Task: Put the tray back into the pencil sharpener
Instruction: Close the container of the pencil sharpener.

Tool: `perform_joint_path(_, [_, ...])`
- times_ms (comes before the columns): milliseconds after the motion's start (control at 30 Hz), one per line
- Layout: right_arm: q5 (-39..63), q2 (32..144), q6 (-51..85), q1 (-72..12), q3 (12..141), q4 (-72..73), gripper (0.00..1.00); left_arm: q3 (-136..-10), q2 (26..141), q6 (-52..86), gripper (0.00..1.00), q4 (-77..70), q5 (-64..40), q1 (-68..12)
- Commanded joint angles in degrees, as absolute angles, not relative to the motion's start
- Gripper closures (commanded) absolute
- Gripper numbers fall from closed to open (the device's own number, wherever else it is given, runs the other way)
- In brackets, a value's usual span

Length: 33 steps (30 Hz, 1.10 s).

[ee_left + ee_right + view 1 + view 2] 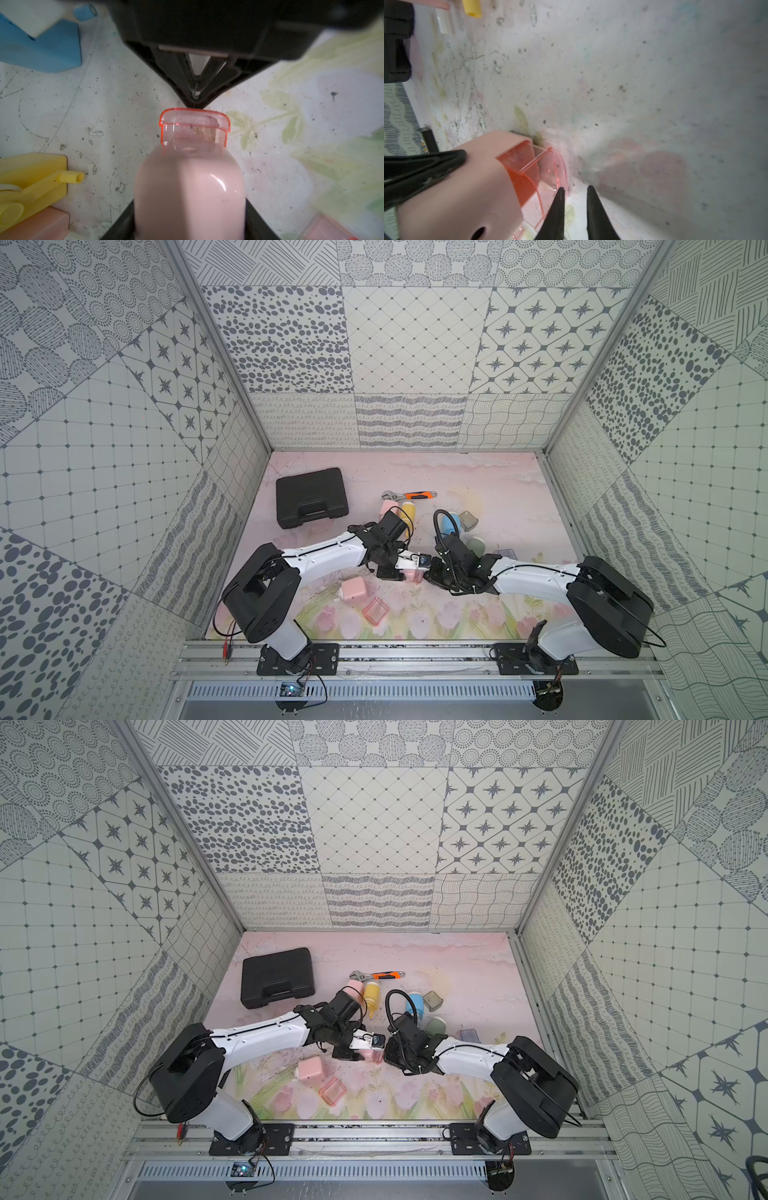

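**A:** Top views first. Where is the pencil sharpener [412, 576]?

**B:** Mid-bench [498, 497], between the two arms, clamped in the left end effector [405, 568]. The right end effector [432, 570] sits at the sharpener's other end, facing the left one. Both top views agree. A black case [311, 497] lies well apart from the sharpener, toward the back wall. The tray is too small to read there.

**A:** And the left wrist view?

**B:** The clear red tray [195, 126] is partly inside the sharpener's open end, with its front section not yet in. The left end effector closes on both flanks of the pink body. The right one's tip touches the tray's outer face, on the side away from the sharpener.

**A:** Right wrist view?

**B:** Its fingers [560, 207] stand barely apart. The slit between them is narrow, with nothing in it. One finger rests against the tray's curved front.

**A:** So what could go wrong?

**B:** I think the contact is small and sits near the middle of the tray's front. An off-centre push could cock the tray in its slot and jam it. The tip could also skid off that smooth curved face. If the tray binds, the push may slide the glossy sharpener back through the left grip. I can't tell whether the sharpener rests on the bench.
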State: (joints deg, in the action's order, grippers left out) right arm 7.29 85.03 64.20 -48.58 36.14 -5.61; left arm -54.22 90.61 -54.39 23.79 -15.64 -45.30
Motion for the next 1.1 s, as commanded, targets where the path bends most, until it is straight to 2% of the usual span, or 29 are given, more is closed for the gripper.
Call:
perform_joint_path(0, [10.2, 86.4, 65.8, -48.9, 35.8, 3.5, 0.78, -54.4, 90.8, -53.4, 0.60, 23.1, -15.8, -45.1])
perform_joint_path(200, [11.5, 88.1, 67.5, -48.9, 34.3, 9.2, 0.77, -54.4, 91.1, -51.9, 0.62, 21.8, -16.3, -45.0])
perform_joint_path(467, [12.3, 87.7, 67.8, -48.6, 34.1, 9.4, 0.76, -53.2, 89.4, -47.6, 0.64, 18.5, -17.1, -43.9])
perform_joint_path(667, [5.5, 77.4, 65.0, -48.5, 36.0, -8.3, 0.73, -53.1, 84.4, -39.2, 0.67, 17.1, -16.0, -42.4])
perform_joint_path(767, [0.9, 71.9, 63.0, -48.4, 38.1, -16.9, 0.72, -52.8, 79.3, -30.4, 0.74, 15.0, -14.3, -41.4])
perform_joint_path(833, [-1.9, 68.8, 62.5, -48.4, 39.7, -20.3, 0.71, -53.5, 76.9, -25.4, 0.86, 15.7, -11.0, -40.9])
perform_joint_path(867, [-3.1, 67.7, 62.5, -48.4, 40.2, -21.1, 0.71, -53.9, 76.3, -23.5, 0.96, 16.5, -9.1, -40.7])
perform_joint_path(900, [-4.4, 66.7, 62.6, -48.3, 40.6, -21.6, 0.71, -54.4, 75.8, -20.9, 1.00, 17.4, -5.5, -40.4])
perform_joint_path(1067, [-7.0, 66.4, 62.0, -48.4, 43.5, -21.9, 0.71, -57.0, 76.0, -8.4, 1.00, 22.3, 13.2, -38.4])
